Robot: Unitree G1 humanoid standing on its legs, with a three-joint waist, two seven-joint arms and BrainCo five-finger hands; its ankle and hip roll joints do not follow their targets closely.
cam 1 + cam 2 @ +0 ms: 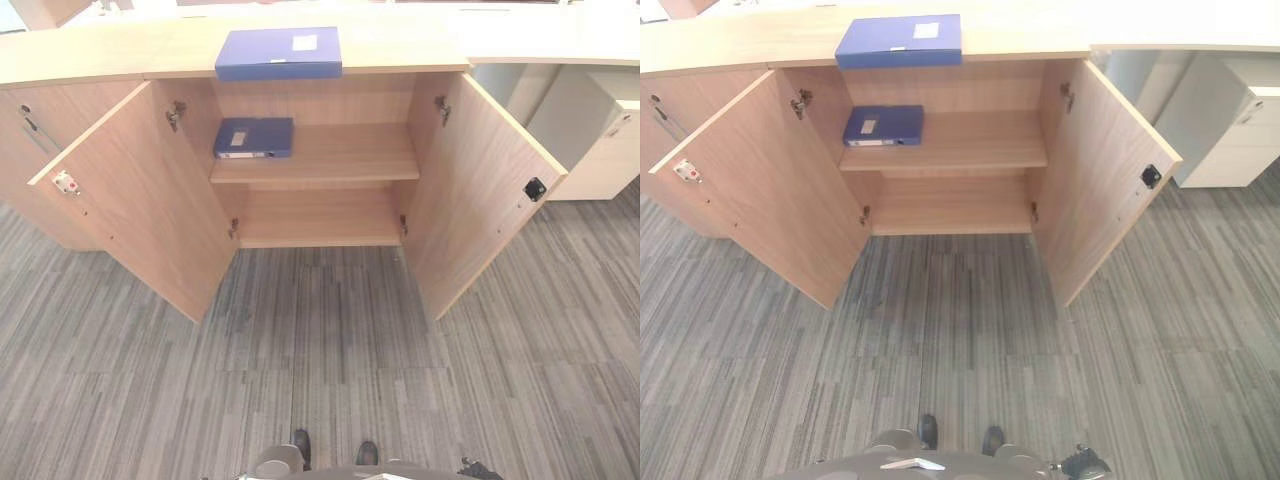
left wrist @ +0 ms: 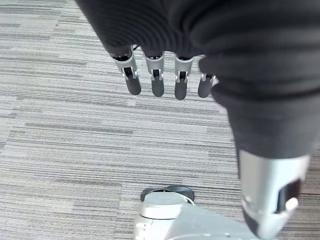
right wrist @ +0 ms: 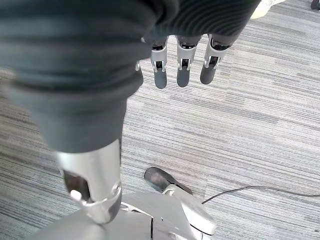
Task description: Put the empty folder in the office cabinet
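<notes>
Atop cabinet [image 1: 120, 60], folder [image 1: 279, 53], hands [image 2: 160, 75] apart

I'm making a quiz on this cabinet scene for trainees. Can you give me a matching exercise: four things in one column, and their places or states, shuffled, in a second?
Things:
1. larger blue folder
2. smaller blue folder
3. cabinet doors
4. left hand

Places or states:
A. swung wide open
B. lying on the upper shelf, at its left end
C. fingers straight, over the carpet, holding nothing
D. lying on the countertop above the cabinet

Pairs: 1-D, 2-B, 3-A, 4-C
</notes>
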